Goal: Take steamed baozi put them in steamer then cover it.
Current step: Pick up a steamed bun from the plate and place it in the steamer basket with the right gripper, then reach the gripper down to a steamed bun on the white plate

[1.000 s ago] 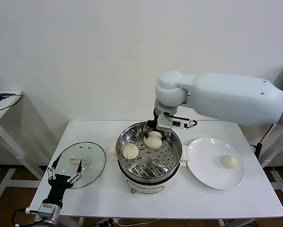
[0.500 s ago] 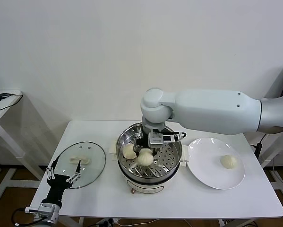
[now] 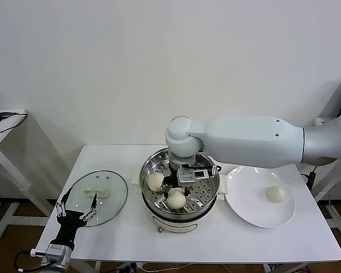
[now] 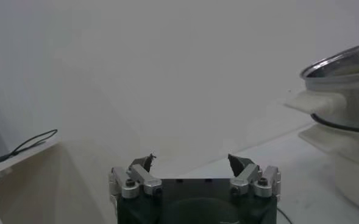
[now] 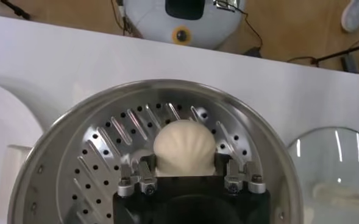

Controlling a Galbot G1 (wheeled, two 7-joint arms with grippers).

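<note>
- The right gripper (image 3: 177, 192) is pinching a steamed baozi (image 5: 184, 148) over the perforated tray inside the steamer (image 3: 207, 196), beside another bun (image 3: 155, 181).
- One bun (image 3: 275, 194) is sitting on the white plate (image 3: 247, 199).
- The left gripper (image 3: 77, 205) is hanging spread wide near the cover (image 3: 110, 196), which is lying on the table (image 3: 227, 244).

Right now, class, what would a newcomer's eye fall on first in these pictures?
The big white right arm reaching into the steamer at the table's middle, its right gripper shut on a baozi beside another bun. Next, the lone bun on the white plate, and the cover lying near the open left gripper.
</note>
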